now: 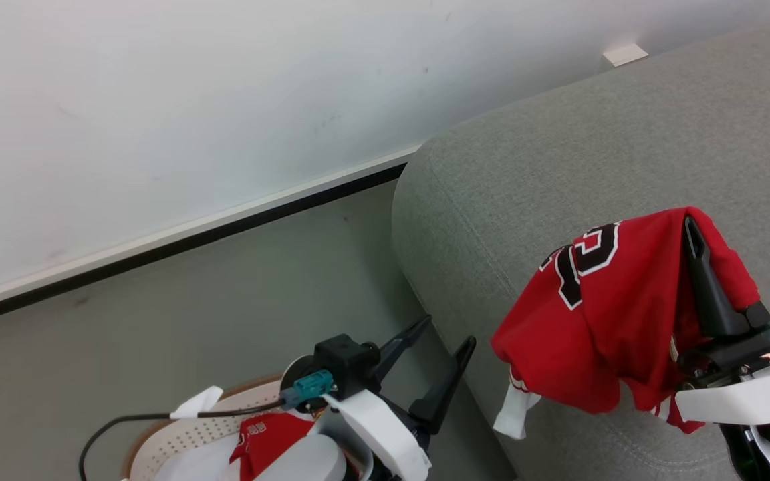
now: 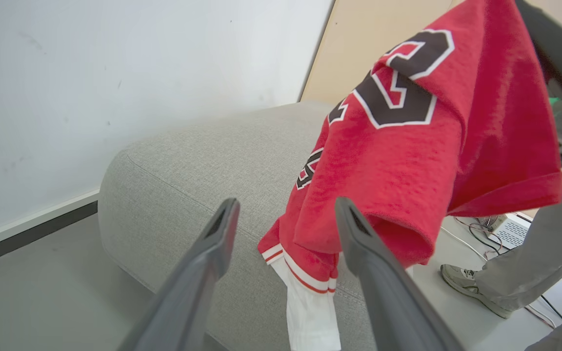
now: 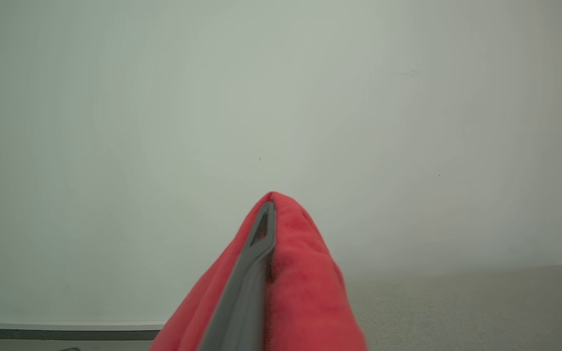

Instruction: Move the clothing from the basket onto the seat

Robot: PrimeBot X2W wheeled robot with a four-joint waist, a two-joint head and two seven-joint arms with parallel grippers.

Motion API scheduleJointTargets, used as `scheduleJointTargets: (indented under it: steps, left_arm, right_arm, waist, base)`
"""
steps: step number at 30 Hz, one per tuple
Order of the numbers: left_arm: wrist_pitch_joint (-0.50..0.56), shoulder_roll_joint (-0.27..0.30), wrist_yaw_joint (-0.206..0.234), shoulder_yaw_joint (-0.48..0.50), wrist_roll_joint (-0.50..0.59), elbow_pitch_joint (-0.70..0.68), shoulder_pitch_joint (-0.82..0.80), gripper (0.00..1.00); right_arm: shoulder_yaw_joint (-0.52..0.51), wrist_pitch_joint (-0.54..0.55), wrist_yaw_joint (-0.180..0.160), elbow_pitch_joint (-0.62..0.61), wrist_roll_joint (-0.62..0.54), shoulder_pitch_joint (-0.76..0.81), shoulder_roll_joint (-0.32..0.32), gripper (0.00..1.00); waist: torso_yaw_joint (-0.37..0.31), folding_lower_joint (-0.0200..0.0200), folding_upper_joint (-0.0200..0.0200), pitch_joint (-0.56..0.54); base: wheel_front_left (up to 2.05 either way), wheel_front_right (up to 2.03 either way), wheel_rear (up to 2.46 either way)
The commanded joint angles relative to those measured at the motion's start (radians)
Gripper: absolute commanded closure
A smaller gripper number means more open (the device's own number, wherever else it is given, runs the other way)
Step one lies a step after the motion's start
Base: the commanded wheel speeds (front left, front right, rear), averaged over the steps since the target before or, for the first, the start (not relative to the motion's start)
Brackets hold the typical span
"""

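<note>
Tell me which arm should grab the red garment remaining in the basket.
Left. The left claw is open and empty near the basket holding the red garment; the right claw is shut on the jersey over the seat.

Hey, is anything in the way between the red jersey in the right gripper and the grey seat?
Nothing visible. The red jersey hangs from the shut right gripper over the seat, with bare grey upholstery beneath it.
</note>
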Motion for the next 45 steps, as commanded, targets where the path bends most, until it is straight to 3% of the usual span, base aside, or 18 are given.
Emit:
scheduleJointTargets:
  steps: [1,11,20,29,35,45]
  left_arm:
    - [-0.003,0.002,-0.003,0.000,-0.014,0.006,-0.005,0.00]
    - [0.004,0.020,-0.005,-0.008,-0.016,0.011,-0.066,0.00]
    - [0.021,0.048,-0.006,-0.014,-0.012,-0.009,-0.140,0.00]
    - [0.018,0.069,-0.006,-0.009,-0.008,-0.021,-0.184,0.00]
    - [0.018,0.079,-0.006,-0.009,-0.003,-0.021,-0.205,0.00]
    - [0.015,0.080,0.000,-0.007,-0.005,-0.025,-0.225,0.00]
  right_arm:
    - [0.004,0.000,-0.002,-0.008,-0.001,-0.011,-0.003,1.00]
    - [0.070,0.000,-0.002,0.046,0.077,-0.238,-0.118,1.00]
    - [0.094,0.000,-0.002,0.230,0.215,-0.553,-0.294,1.00]
    - [0.080,0.000,-0.002,0.420,0.228,-0.766,-0.416,1.00]
    - [0.149,0.020,-0.002,0.623,0.186,-0.828,-0.419,1.00]
    - [0.226,0.176,-0.002,0.948,0.241,-0.820,-0.377,1.00]
  waist:
    - [0.005,0.0000,-0.0001,0.007]
    - [0.060,0.0000,-0.0001,0.124]
    - [0.153,0.0000,-0.0001,0.289]
    - [0.222,0.0000,-0.0001,0.392]
    - [0.249,0.0000,-0.0001,0.437]
    - [0.286,0.0000,-0.0001,0.475]
  base:
    - [0.00,0.00,0.00]
    - [0.00,0.00,0.00]
    - [0.00,0.00,0.00]
    - [0.00,0.00,0.00]
    - [0.00,0.00,0.00]
    - [0.00,0.00,0.00]
